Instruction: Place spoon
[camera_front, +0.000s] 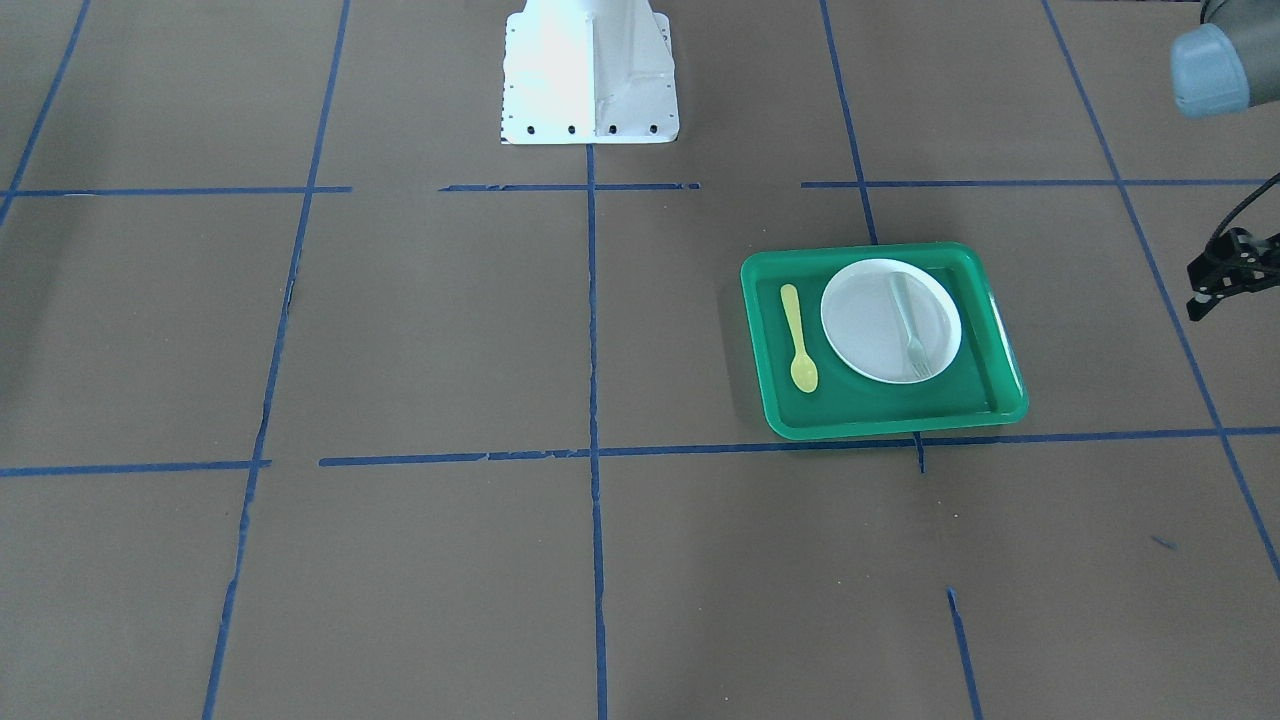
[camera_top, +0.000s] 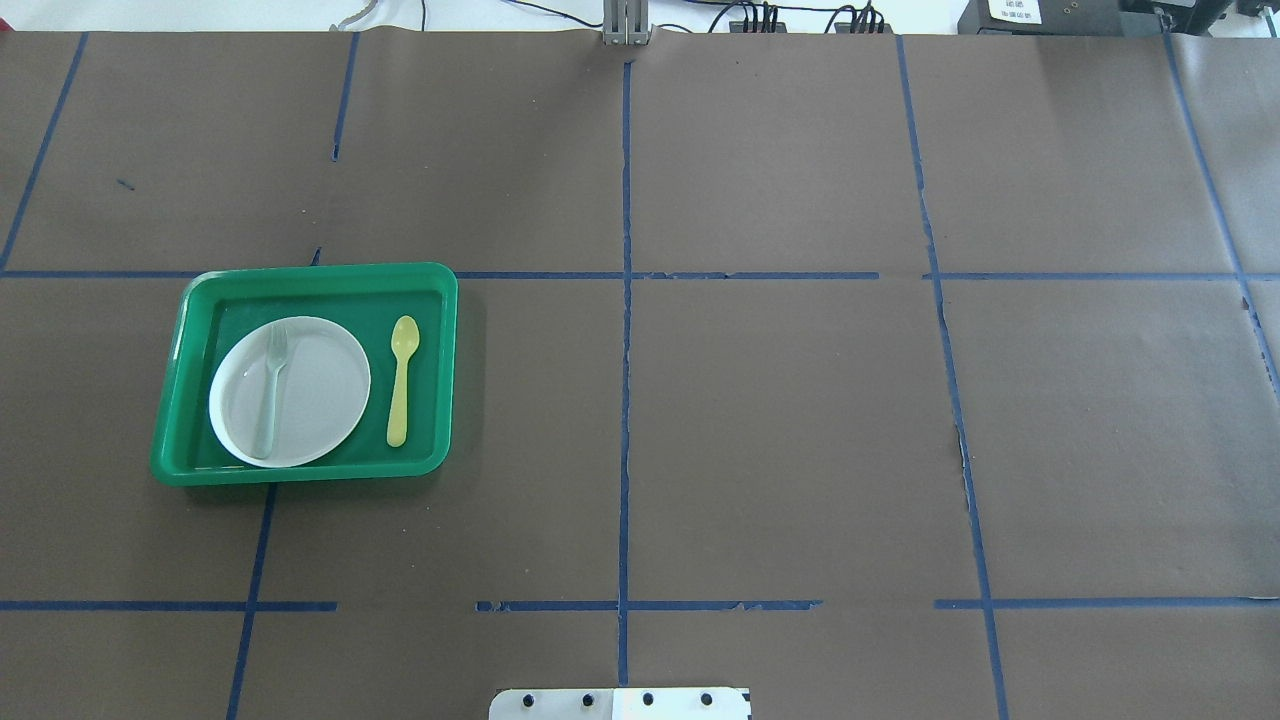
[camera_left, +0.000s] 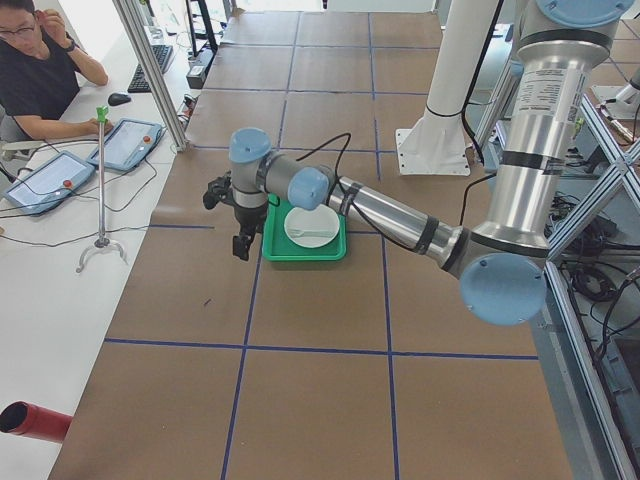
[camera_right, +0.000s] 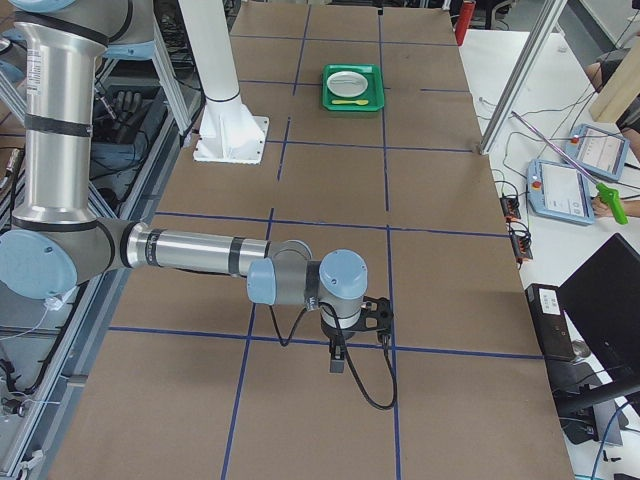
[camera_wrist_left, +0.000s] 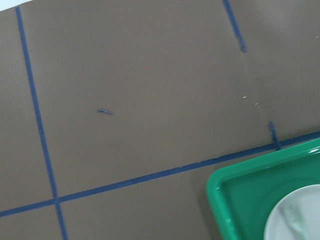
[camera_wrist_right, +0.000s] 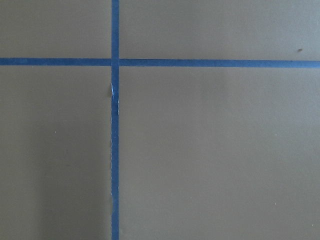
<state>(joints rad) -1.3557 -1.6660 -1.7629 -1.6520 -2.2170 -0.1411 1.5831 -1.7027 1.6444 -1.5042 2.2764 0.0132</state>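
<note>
Mostly bare brown table (camera_wrist_left: 150, 75) here, marked off w/ blue tape. One long tape line (camera_wrist_left: 150, 176) climbs from the bottom-left toward the right edge; a second line (camera_wrist_left: 35, 110) runs down the left side and crosses it near the bottom-left corner. A short strip (camera_wrist_left: 234, 25) sits top right, a stub (camera_wrist_left: 273, 134) meets the long line further down, and there's a tiny blue mark (camera_wrist_left: 104, 111) approx. mid-left. Bottom right: rounded corner of a green tray (camera_wrist_left: 216, 202), its upper rim just beside the long line. Inside it, part of a white plate (camera_wrist_left: 302, 212), cut off by the frame; something pale on it, too blurred to tell.
</note>
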